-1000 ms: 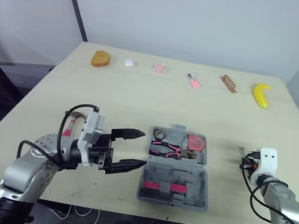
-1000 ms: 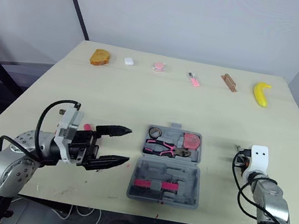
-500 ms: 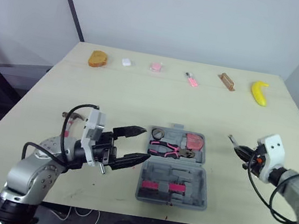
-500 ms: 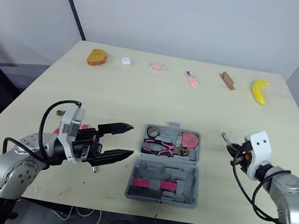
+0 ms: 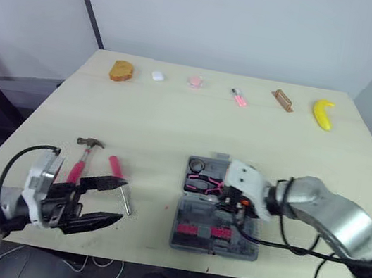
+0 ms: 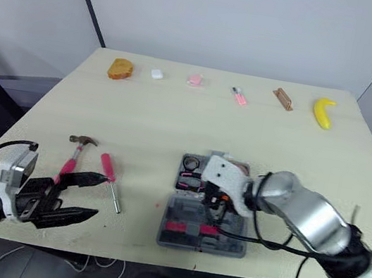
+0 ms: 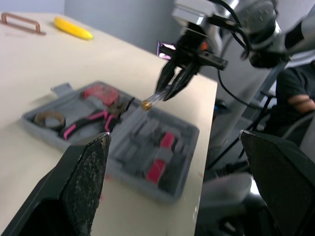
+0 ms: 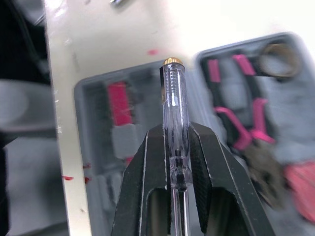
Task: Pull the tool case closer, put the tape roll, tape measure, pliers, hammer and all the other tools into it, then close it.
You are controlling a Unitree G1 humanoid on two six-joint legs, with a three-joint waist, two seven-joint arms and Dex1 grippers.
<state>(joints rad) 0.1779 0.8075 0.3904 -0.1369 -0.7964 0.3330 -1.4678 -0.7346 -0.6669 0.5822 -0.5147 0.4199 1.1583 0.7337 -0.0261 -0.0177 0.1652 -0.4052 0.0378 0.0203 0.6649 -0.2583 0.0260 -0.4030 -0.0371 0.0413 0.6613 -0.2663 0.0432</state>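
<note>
right claw (image 8: 176, 130) clamped on clear tester screwdriver (image 8: 173, 98), above tool case (image 5: 194, 215) | case lid laid back, near worktop (image 5: 175, 116) front edge; pliers (image 5: 206, 182), tape roll (image 5: 198, 164) inside | left claw (image 5: 118, 201) spread wide, empty, front-left | hammer (image 5: 83, 157), pink-handled screwdriver (image 5: 115, 166) on worktop near left claw

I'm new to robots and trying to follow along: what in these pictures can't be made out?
- Tip of the clear screwdriver: right wrist view, hidden between the fingers of the right gripper.
- Far right corner of the tool case: eye views, covered by that gripper.
- The white item and pink item at the table's far edge: too small to name.
</note>
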